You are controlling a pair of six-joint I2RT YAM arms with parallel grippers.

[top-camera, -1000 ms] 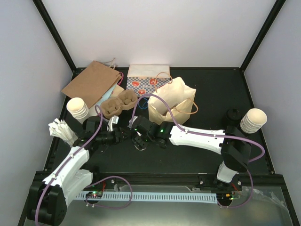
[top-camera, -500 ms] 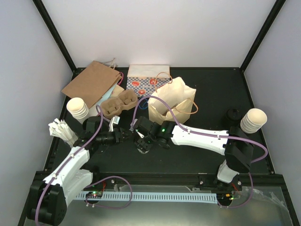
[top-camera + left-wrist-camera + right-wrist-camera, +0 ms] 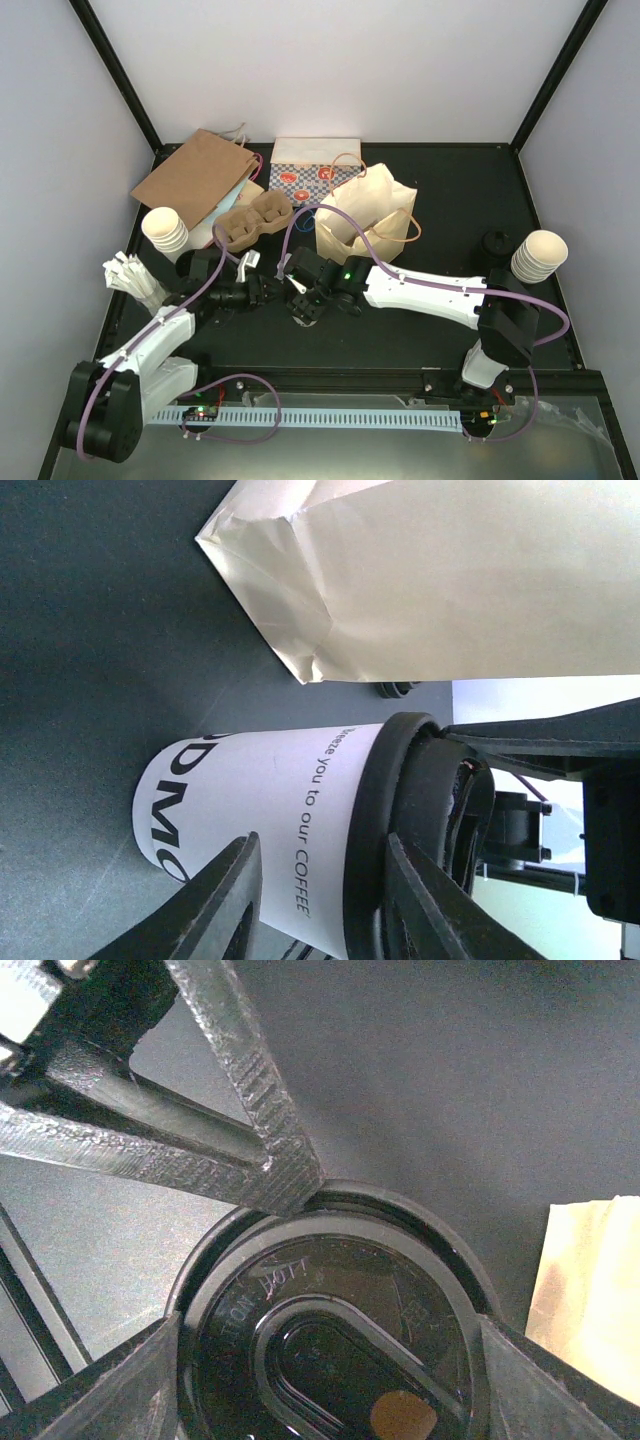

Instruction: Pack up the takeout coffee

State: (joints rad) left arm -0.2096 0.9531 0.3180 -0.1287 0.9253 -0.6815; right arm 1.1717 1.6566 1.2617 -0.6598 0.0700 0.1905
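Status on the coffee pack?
Right end effector clamped on takeout coffee lid, top-down. Left end effector mostly closed beside the cup, one finger at lid rim. Cup not bagged; cream bag just behind.

The takeout coffee (image 3: 260,790) is coloured cream-white with black lettering and a black lid (image 3: 400,770). A red-and-blue pattern is printed on the bag (image 3: 300,178) at the black table's (image 3: 470,210) far edge.

The takeout coffee (image 3: 305,312) stands on the table (image 3: 460,200) before the paper bag (image 3: 365,215), the cup carrier (image 3: 252,222) behind-left.
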